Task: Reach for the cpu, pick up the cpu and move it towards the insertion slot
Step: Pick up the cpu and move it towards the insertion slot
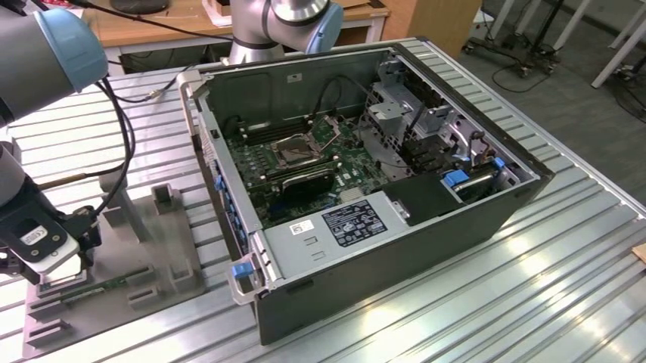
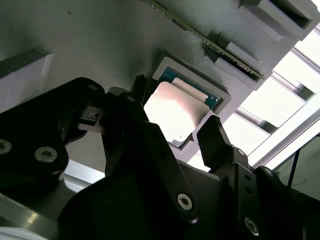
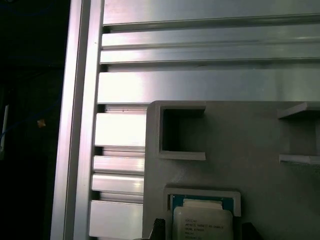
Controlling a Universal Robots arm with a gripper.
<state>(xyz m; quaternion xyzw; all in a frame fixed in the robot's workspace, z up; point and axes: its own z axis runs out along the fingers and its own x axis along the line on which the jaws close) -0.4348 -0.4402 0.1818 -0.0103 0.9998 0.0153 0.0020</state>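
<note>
Arm's over at the exterior view's left, gripper point(image 1: 56, 278) pointing down at the grey holder plate point(image 1: 162, 249). The plate sits on the slatted metal table point(image 1: 485, 302), just beside the open pc case point(image 1: 404, 249).

In the second wrist view the cpu point(image 2: 172, 102) lies flat in a shallow square pocket of the plate, pale metal top up, w/ a green edge showing round it. Same in the first wrist view: cpu point(image 3: 202, 222) seated in the pocket, not lifted.

Jaws are apart, approx as wide as the chip. One black finger point(image 2: 216, 140) is at one side of it, the other at the opp. side, both v. close to its edges. Can't tell if either actually touches.

Socket point(image 1: 296, 153) is inside the case on the board, dark centre w/ silvery frame, well apart from gripper & cpu. A narrow green memory stick point(image 1: 103, 286) lies in a slot of the plate, near the gripper.
</note>
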